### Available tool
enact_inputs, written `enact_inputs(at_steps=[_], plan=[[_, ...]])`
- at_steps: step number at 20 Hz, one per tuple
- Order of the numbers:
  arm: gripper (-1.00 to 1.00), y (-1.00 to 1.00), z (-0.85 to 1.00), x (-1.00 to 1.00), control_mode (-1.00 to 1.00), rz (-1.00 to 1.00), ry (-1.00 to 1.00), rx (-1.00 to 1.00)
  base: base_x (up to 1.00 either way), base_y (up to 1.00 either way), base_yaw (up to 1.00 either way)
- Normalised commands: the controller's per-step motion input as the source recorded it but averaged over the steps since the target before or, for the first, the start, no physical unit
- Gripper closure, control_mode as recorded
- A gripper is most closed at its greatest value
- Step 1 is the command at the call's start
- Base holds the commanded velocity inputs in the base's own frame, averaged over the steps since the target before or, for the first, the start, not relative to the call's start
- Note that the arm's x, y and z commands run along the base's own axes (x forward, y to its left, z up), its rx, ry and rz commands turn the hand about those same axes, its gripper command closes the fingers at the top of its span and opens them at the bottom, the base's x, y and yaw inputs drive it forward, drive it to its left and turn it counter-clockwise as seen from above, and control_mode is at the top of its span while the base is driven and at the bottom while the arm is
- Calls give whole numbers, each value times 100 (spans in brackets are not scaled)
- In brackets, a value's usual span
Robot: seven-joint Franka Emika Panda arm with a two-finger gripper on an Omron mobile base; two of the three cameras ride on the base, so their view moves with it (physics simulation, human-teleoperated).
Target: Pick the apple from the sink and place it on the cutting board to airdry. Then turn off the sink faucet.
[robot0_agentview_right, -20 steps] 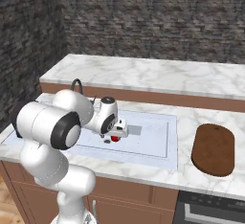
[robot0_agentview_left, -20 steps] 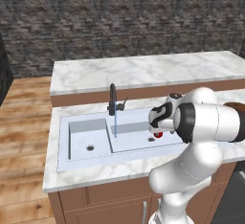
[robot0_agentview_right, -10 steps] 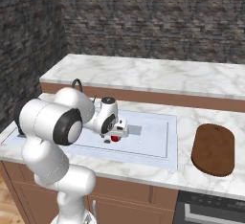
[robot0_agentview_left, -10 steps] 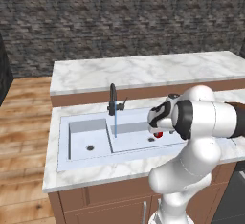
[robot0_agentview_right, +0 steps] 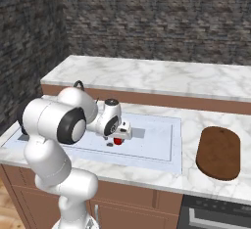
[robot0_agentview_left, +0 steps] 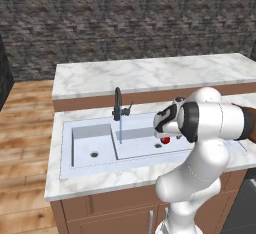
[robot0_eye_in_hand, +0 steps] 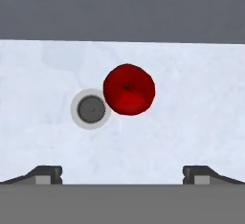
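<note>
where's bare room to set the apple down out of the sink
The cutting board is bare, right of the sink. The marble strip between them and the raised back counter are free too. It is clear around the apple, beside the drain under the open claw.

The apple (robot0_eye_in_hand: 128,89) lies in the sink (robot0_agentview_right: 157,154) just beside a drain (robot0_eye_in_hand: 91,109), cutting board (robot0_agentview_right: 219,152) to the right

Left base view: behind the arm, left side, facing forward and down over the sink (robot0_agentview_left: 90,133), mid range. Right base view: same sink (robot0_agentview_right: 162,149) from the right. Hand view: close, straight down on the basin floor; drain (robot0_eye_in_hand: 91,109) near centre.
</note>
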Motion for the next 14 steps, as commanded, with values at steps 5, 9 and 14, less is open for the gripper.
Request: enact_inputs(at_steps=[5, 9, 14], plan=[[-100, 0, -10, 7, -100, 0, 0, 0, 0, 0, 0], [-100, 0, -12, 6, -100, 0, 0, 0, 0, 0, 0], [-100, 0, -11, 6, -100, 0, 0, 0, 0, 0, 0]])
